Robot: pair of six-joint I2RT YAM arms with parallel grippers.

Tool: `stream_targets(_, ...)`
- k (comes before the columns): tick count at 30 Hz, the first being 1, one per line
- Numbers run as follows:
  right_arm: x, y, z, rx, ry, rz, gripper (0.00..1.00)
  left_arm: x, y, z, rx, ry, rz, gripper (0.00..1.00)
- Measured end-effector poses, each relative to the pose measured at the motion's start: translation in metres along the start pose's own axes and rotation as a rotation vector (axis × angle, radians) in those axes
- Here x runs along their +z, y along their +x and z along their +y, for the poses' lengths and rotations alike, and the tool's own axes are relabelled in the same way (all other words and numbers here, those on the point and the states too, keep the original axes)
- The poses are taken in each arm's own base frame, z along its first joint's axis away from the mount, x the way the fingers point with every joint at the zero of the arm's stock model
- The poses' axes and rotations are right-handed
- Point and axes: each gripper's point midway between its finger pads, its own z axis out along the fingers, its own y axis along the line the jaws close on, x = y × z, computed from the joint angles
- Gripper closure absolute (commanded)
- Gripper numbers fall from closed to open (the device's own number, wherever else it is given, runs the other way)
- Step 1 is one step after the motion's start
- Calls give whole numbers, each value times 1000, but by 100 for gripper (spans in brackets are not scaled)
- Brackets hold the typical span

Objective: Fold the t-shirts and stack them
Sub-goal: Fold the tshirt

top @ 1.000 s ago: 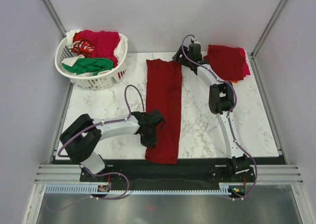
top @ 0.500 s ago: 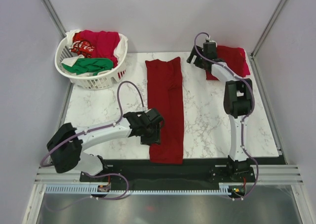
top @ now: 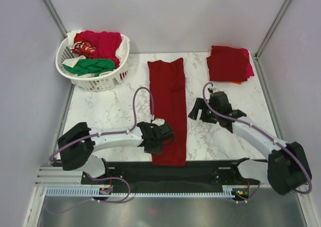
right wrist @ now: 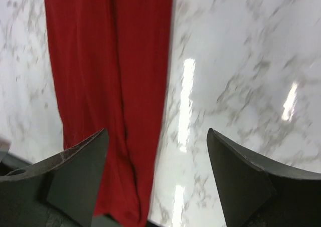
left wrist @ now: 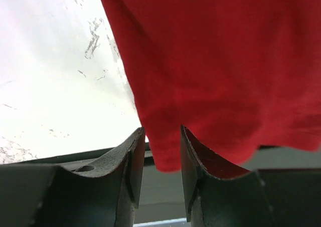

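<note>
- One dark red t-shirt lies flat on the marble counter, folded into a long narrow strip that runs from the far edge to the near edge, about midway across.
- Several folded t-shirts, dark red on top with pink and orange edges showing beneath, sit stacked in the far right corner.
- More t-shirts, red, green and white, are heaped in a white lattice basket at the far left corner.
- The left arm reaches to the strip's near left edge. Its jaws stand a little apart, and in the wrist view the shirt's near corner shows in the narrow gap between the fingers.
- The right arm hangs over bare counter just right of the strip. Its jaws are spread wide with nothing between them, and the strip's right edge shows below the gap between the fingers.
</note>
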Motion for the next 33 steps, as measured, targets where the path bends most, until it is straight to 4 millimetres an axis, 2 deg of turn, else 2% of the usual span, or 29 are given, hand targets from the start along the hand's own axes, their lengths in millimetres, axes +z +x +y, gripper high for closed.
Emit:
stream_targets(3, -24, 43, 9, -29, -66, 44, 13, 17, 12, 2, 27, -53, 36, 58)
stream_targets(6, -42, 61, 5, -29, -90, 41, 13, 24, 15, -4, 38, -55, 41, 63)
stream_targets(7, -45, 65, 3, -25, -91, 42, 13, 25, 15, -6, 39, -50, 39, 74)
stream_targets(9, -50, 73, -2, -20, -92, 48, 16, 25, 16, -10, 34, -38, 33, 86)
stream_targets(10, -52, 78, -3, -16, -95, 56, 20, 25, 16, -12, 32, -33, 30, 97)
stream_targets(14, -56, 101, -3, 10, -128, 103, 33, 25, 16, -16, 29, -23, 9, 98)
stream_targets(22, -62, 182, -2, 18, -177, 283, 50, 24, 16, -15, -22, 6, -33, 98)
stream_targets(25, -62, 207, -3, 19, -178, 343, 52, 24, 16, -15, -32, 11, -39, 98)
stream_targets(29, -61, 224, 10, 12, -205, 376, 51, 24, 16, -15, -39, 10, -41, 98)
stream_targets(33, -58, 235, 10, 5, -180, 397, 50, 24, 16, -15, -45, 9, -42, 98)
